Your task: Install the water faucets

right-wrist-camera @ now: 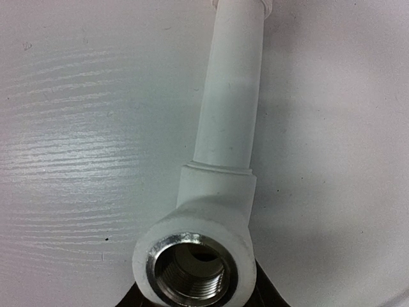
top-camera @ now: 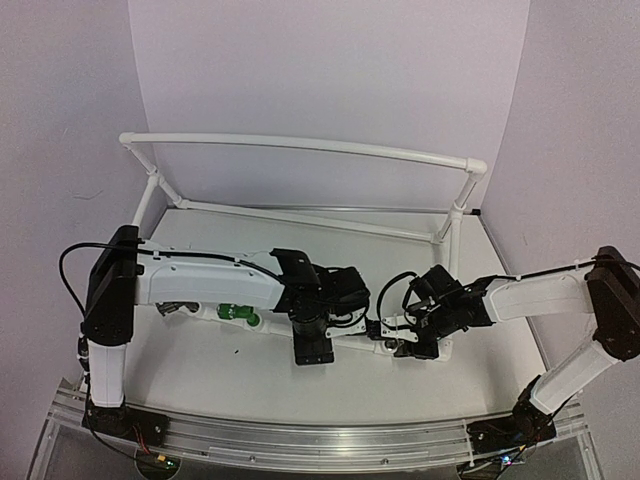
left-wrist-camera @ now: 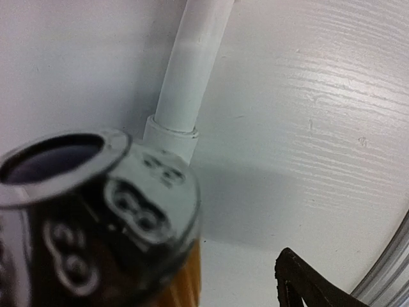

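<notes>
Up close, metal-rimmed socket (left-wrist-camera: pixel 51 160) with brass-gold faucet (left-wrist-camera: pixel 184 281) at its 6 o'clock; left gripper (top-camera: pixel 377 328) released, finger (left-wrist-camera: pixel 307 288) clear. Right gripper (right-wrist-camera: pixel 198 300) clenched on threaded socket elbow (right-wrist-camera: pixel 204 211). Green faucet (top-camera: pixel 240 313) on white pipe, 9 o'clock of both grippers.

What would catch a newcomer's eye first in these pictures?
The left arm and right arm meet over the middle of the table. In the right wrist view, a white elbow fitting with a shiny threaded socket fills the lower centre. A bright green faucet is fitted on the white pipe, just under the left arm.
</notes>
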Controlling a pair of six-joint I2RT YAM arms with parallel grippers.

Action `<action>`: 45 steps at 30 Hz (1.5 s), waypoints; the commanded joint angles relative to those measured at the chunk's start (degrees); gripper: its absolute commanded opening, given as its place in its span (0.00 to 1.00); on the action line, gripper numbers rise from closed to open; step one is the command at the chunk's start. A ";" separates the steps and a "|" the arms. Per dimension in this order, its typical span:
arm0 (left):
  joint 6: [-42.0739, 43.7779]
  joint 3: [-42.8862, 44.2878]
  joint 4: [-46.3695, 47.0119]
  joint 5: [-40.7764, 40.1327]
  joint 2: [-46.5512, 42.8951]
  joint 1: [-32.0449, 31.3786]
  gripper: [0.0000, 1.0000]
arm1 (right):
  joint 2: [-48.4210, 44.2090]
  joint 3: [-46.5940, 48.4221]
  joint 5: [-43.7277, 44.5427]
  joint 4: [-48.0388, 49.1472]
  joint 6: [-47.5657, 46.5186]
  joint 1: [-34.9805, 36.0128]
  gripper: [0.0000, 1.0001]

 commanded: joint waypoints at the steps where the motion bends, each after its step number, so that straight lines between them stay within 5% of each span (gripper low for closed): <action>1: 0.24 -0.32 -3.20 1.18 0.16 0.08 0.88 | 0.56 1.48 -8.54 1.56 2.56 2.01 0.00; 5: -1.11 0.36 -3.75 -0.08 -0.52 0.15 0.99 | 0.56 1.48 -8.52 1.54 2.53 2.01 0.00; 12: -13.17 5.26 -6.94 -11.86 -1.99 2.34 1.00 | 0.69 1.70 -8.60 1.48 2.64 2.01 0.00; 15: -20.09 8.05 -10.26 -10.03 -2.81 3.30 1.00 | 0.72 1.93 -8.71 1.54 2.77 2.03 0.02; 20: -24.72 5.22 -9.12 -5.27 -6.65 3.32 1.00 | 0.77 2.62 -8.95 1.58 3.72 2.01 0.22; 25: -29.88 -1.91 -0.67 -2.02 -14.45 3.32 1.00 | -0.80 4.58 -8.98 1.21 6.56 2.01 0.68; 30: -38.89 -9.02 6.74 -4.64 -22.62 3.30 1.00 | -5.50 8.87 -10.38 -1.38 10.40 1.97 0.84; 38: -52.25 -18.53 13.92 0.02 -30.11 3.35 1.00 | -7.06 16.36 -13.47 -7.96 13.05 1.86 0.86; 45: -59.93 -24.37 17.63 0.56 -30.40 3.34 0.92 | -2.98 22.64 -14.39 -9.98 14.97 1.84 0.62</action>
